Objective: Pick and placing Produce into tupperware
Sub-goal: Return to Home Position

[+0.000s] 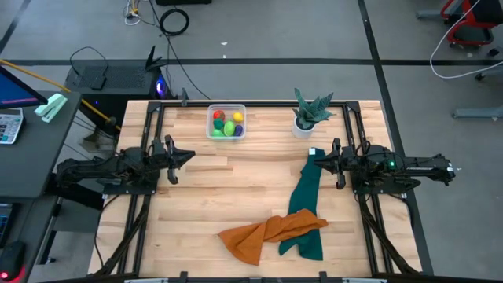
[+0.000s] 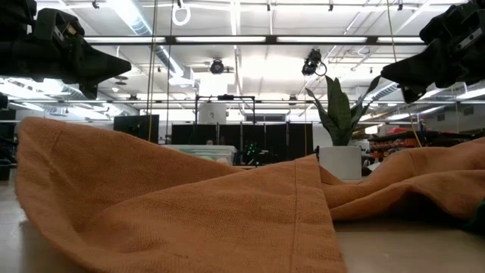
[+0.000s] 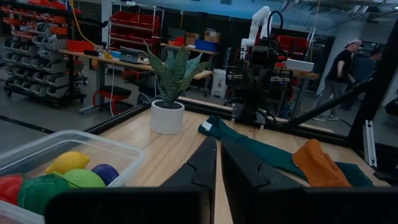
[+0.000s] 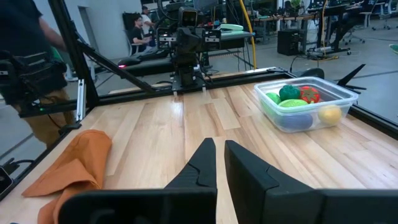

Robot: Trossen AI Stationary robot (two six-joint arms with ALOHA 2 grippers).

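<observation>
Both arms sit folded and low, forearms level over the table (image 1: 196, 204), grippers pointing at each other across the middle. Left gripper (image 1: 191, 156) hangs near the container (image 1: 226, 106), off its left front corner, not touching it. The fingers (image 3: 202, 163) are pressed nearly together with only a sliver of gap, and they grip nothing. Right gripper (image 1: 312, 163) is well apart from the container, to its right and past the potted plant (image 1: 308, 118). Its fingers (image 4: 200, 163) are closed the same way, also empty. The container stands at the far edge of the table with the produce (image 1: 228, 124) piled inside; red, yellow, green and purple pieces show through the wall. The plant is right of the container. Teal cloth (image 1: 305, 196) and orange cloth (image 1: 259, 236) lie crumpled well in front of the container, overlapping.
</observation>
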